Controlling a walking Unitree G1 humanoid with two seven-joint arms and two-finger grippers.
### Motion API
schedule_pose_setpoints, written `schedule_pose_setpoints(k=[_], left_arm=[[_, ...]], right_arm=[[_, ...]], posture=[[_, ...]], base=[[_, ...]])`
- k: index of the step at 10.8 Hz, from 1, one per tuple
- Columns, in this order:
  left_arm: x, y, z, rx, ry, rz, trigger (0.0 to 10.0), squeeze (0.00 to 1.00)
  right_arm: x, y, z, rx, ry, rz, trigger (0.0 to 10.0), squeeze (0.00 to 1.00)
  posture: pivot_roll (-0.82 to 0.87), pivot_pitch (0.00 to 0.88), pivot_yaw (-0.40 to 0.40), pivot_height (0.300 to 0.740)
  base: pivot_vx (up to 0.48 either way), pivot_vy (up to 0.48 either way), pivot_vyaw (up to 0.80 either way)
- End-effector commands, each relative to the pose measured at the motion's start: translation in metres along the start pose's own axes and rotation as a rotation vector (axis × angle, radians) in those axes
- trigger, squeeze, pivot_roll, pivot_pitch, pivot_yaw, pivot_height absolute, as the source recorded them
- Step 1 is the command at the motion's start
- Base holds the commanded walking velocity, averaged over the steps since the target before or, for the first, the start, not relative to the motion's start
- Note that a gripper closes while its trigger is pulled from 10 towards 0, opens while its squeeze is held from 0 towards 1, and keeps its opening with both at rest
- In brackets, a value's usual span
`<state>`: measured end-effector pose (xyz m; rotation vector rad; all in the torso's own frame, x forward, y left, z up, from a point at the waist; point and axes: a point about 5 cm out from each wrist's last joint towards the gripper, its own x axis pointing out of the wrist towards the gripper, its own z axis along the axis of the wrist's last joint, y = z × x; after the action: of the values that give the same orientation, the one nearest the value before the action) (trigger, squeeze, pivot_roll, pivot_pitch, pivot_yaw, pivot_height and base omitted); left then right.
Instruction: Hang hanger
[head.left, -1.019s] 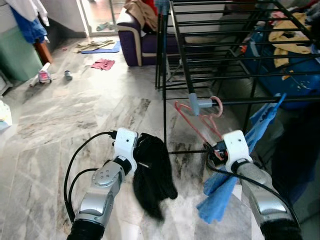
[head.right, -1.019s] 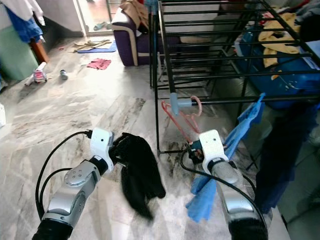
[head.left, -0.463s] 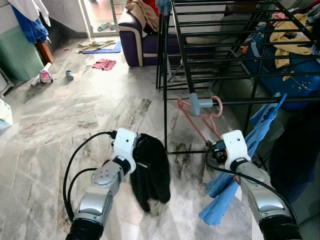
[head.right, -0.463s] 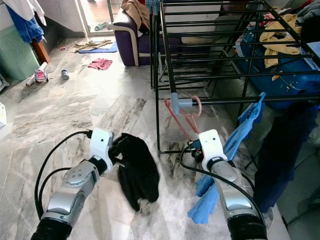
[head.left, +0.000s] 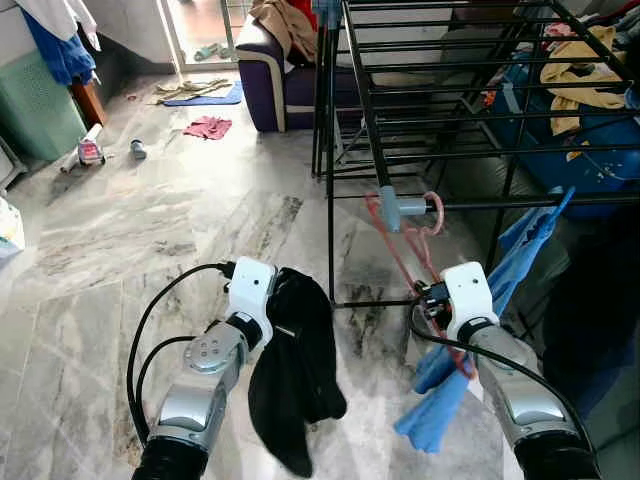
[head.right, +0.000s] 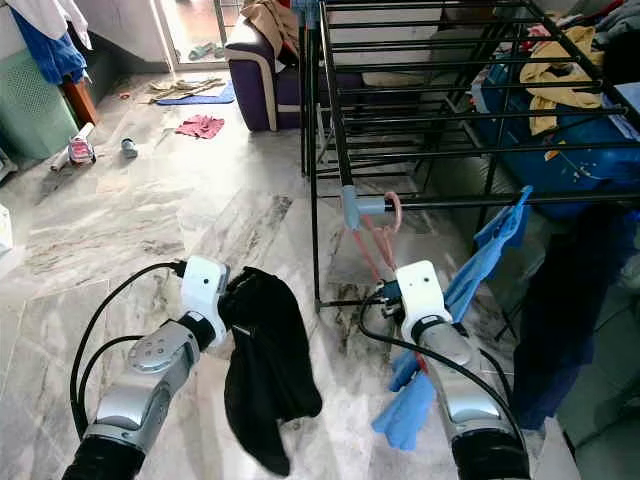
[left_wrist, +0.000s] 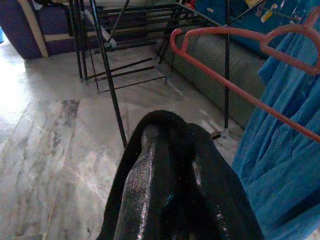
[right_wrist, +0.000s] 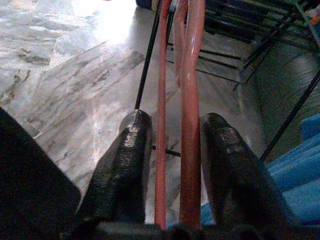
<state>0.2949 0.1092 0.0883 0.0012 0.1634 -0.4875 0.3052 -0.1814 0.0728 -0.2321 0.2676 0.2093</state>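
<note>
My right gripper (right_wrist: 172, 165) clamps the pink hanger (head.left: 405, 262) at centre right, its hook over the rack bar (head.left: 520, 201), blue cloth (head.left: 440, 400) hanging from the rack behind. Left gripper (head.left: 283, 325) grips a black garment (head.left: 295, 385). Hanging seems nearly done; next, release.

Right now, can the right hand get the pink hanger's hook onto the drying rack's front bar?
Probably yes. The right hand holds the pink hanger just below the drying rack's front bar, its hook already at the bar, with nothing between them.
</note>
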Motion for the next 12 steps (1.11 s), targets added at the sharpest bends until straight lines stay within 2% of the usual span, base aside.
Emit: schedule_pose_setpoints(k=[1,9,11,12], left_arm=[[0.002,0.000,0.004,0.016,-0.006,-0.004,10.0,0.00],[0.003,-0.004,0.004,0.008,-0.008,-0.017,10.0,0.00],[0.004,-0.006,0.005,0.003,-0.012,-0.017,10.0,0.00],[0.004,-0.006,0.007,-0.001,-0.032,-0.005,10.0,0.00]], right_arm=[[0.000,-0.003,0.000,0.013,-0.001,-0.016,0.0,0.00],[0.002,-0.001,-0.002,0.016,-0.001,-0.028,0.0,0.00],[0.001,-0.003,0.007,0.000,-0.054,-0.061,0.0,0.00],[-0.004,-0.005,0.017,-0.009,-0.118,-0.112,0.0,0.00]], posture=[[-0.06,0.056,0.022,0.740],[-0.06,0.056,0.024,0.740],[-0.06,0.056,0.023,0.740],[-0.06,0.056,0.022,0.740]], base=[[0.000,0.000,0.00],[0.000,0.000,0.00],[0.000,0.000,0.00],[0.000,0.000,0.00]])
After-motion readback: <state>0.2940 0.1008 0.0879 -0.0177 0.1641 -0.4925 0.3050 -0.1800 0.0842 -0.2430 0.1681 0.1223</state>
